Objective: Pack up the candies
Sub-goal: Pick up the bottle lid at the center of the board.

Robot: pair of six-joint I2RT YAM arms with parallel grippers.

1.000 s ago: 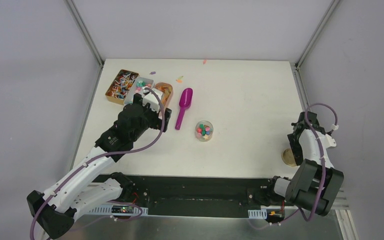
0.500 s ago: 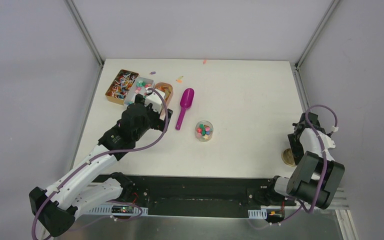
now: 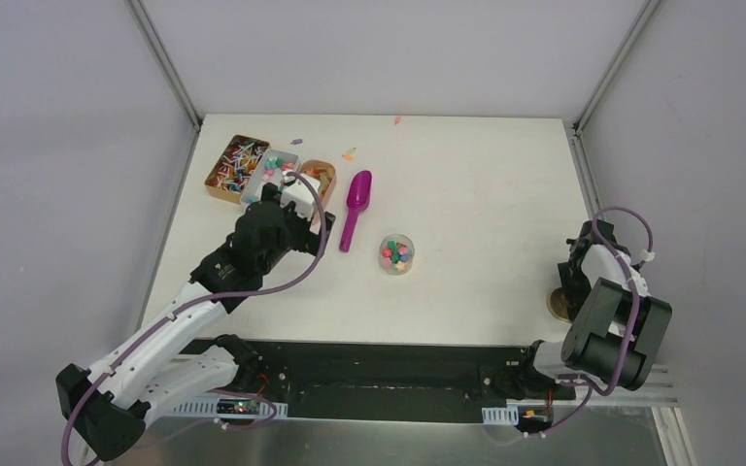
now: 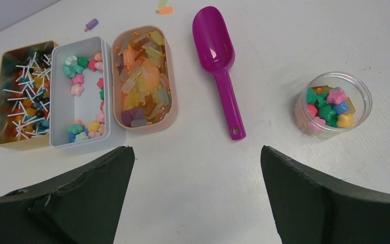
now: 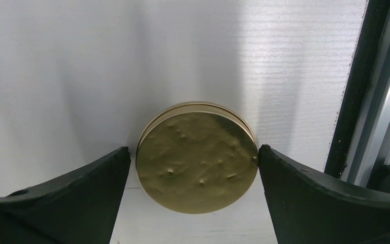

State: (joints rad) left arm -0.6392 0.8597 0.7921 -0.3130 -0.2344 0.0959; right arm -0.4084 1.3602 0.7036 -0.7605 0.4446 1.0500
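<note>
Mixed coloured candies (image 4: pixel 330 105) fill a small clear jar (image 3: pixel 396 253) in the middle of the table. Orange-amber candies (image 4: pixel 142 81) lie in a pink tray (image 3: pixel 319 175), and pastel ones (image 4: pixel 78 94) in a grey tray beside it. A magenta scoop (image 4: pixel 218 56) lies empty between tray and jar. My left gripper (image 4: pixel 195 150) hangs open over bare table, short of the scoop handle. My right gripper (image 5: pixel 193 149) is open and straddles the gold lid (image 5: pixel 197 155) lying flat near the table's right front corner (image 3: pixel 560 304). Its right finger is at the rim and a gap shows on the left.
A tan box of stick sweets (image 4: pixel 20 96) stands at the far left. A few stray sweets (image 3: pixel 350 153) lie near the back edge. The table's right edge and a metal frame rail (image 5: pixel 381 101) run just beside the lid.
My right gripper has dropped closer over the gold lid. My left arm shifted slightly to the right, then held still.
</note>
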